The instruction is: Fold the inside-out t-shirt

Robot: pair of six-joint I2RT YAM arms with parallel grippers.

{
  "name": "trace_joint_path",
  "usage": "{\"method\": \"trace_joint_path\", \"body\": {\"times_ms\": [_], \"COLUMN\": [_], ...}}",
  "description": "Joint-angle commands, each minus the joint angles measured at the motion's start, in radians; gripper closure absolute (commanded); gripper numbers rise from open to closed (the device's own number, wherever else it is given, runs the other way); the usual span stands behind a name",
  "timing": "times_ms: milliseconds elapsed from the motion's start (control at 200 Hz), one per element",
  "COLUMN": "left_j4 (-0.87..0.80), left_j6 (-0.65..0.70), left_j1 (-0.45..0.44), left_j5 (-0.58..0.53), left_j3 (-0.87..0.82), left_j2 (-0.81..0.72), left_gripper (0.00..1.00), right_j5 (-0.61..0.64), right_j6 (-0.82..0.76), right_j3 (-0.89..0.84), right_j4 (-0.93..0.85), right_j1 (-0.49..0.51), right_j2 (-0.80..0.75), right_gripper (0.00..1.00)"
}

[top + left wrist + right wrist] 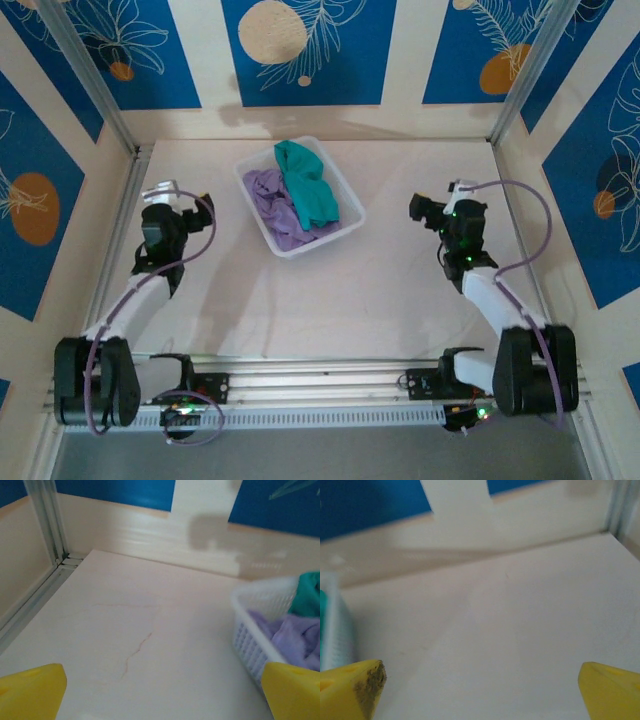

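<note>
I see my left tool (200, 208) and my right tool (418, 212) both released, jaws wide, over the pale bench (350, 300), grasping nothing. Farther away, between them, the teal-green soft fabric t-shirt (308, 185) lies crumpled in the white plastic basket (300, 248), touching a pale lavender garment (275, 200).

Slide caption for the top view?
Left tool and right tool open, flanking white basket holding teal t-shirt, lavender garment.

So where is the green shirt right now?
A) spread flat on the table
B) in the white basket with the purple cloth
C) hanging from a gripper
B: the green shirt lies bunched up in the basket, next to the purple cloth.
</note>
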Motion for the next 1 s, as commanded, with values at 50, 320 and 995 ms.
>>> {"method": "trace_joint_path", "body": {"times_ms": [50,320,995], "left_j4": [-0.151,-0.025,-0.158], "left_j6": [-0.209,-0.347,-0.331], "left_j1": [0.01,-0.117,-0.174], "left_j5": [0.278,0.575,0.468], "left_j3": [0.037,0.11,0.115], "left_j2": [0.004,0.197,0.193], "left_gripper": [0.0,0.0,0.0], "right_j5": [-0.102,-0.003,-0.161], "right_j6": [0.028,-0.064,0.017], "right_j3": [0.138,0.666,1.18], "right_j4": [-0.242,-0.537,-0.698], "right_j1": [0.216,0.526,0.482], "right_j2": [0.024,0.54,0.789], "right_gripper": [0.03,0.1,1.0]}}
